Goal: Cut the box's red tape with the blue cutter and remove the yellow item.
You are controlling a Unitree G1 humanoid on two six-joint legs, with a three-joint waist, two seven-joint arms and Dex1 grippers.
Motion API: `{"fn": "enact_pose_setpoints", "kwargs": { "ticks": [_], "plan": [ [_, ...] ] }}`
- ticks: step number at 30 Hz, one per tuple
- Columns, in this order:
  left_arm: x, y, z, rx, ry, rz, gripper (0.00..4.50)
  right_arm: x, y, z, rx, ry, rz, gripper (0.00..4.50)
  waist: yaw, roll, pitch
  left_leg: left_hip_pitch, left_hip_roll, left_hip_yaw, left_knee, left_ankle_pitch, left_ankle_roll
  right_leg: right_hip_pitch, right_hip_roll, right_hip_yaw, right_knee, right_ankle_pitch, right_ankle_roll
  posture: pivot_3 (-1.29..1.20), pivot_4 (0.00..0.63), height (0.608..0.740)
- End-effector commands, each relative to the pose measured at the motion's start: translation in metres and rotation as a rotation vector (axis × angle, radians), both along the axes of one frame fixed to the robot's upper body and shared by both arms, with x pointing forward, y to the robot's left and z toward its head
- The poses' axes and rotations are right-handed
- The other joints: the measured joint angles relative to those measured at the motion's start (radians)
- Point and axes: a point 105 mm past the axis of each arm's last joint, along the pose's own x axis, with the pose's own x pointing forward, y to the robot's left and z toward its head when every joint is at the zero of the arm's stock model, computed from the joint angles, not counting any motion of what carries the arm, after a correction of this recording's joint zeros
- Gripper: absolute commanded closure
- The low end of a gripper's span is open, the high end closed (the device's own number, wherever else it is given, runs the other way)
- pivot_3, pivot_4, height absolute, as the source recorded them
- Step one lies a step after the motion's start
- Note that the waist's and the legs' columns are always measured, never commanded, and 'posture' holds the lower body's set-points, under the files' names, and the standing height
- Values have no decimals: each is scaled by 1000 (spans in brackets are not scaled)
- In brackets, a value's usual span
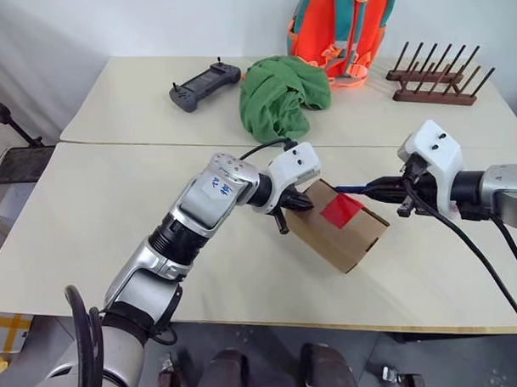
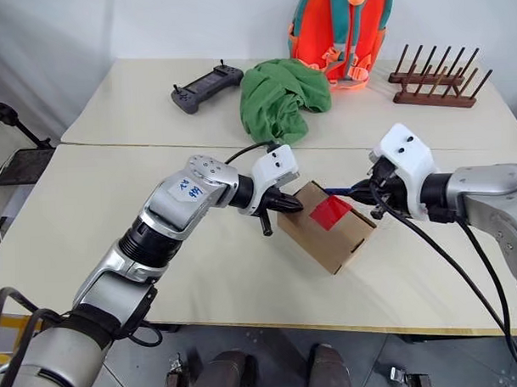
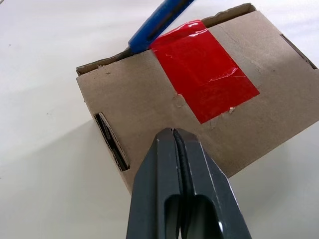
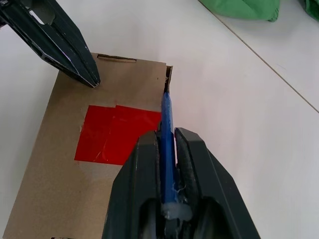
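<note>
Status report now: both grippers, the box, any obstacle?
Left gripper shut, pressing box top. Right gripper shut on blue cutter, tip at box edge beside red tape. Tape uncut. No obstacle.

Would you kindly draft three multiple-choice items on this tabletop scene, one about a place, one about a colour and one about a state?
1. Where does the tip of the blue cutter sit?
A. at the box's far top edge, beside the tape
B. on the green cloth
C. beside the game controller

2. What colour is the tape on the box?
A. yellow
B. red
C. green

3. How do the fingers of the left gripper stand?
A. spread wide around the box
C. closed on the cutter
B. closed together, holding nothing

Answers:
1 A: the right wrist view shows the cutter, held in the right gripper, reaching the carton's edge next to the tape.
2 B: the patch across the top is bright red.
3 B: the left wrist view shows the two fingers pressed together at the box's top.
</note>
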Motion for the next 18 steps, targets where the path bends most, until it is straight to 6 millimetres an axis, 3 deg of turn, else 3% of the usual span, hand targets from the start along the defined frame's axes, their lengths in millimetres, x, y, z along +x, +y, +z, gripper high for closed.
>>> {"fn": "enact_pose_setpoints", "kwargs": {
  "ticks": [1, 11, 18],
  "plan": [
    [3, -1, -2, 26, -12, 20, 4471, -9, -3, 4, -70, -6, 34, 4328, 1, 0, 0, 0, 0, 0, 0, 0, 0, 0, 0, 0, 0, 0, 0, 0, 150, 740],
    [8, 2, -17, 127, -13, 74, 4471, -5, -11, 13, -151, 5, 55, 4328, 1, 0, 0, 1, -1, 0, 1, 0, 1, 2, 0, 1, -1, 0, 0, 0, 150, 740],
    [-2, 1, -32, 220, 36, 58, 4471, -9, 1, 14, -154, 43, 111, 4328, 0, 0, 0, 3, -1, 2, 1, 1, 1, 3, 0, 4, -1, 0, 0, 0, 150, 740]
  ]
}}
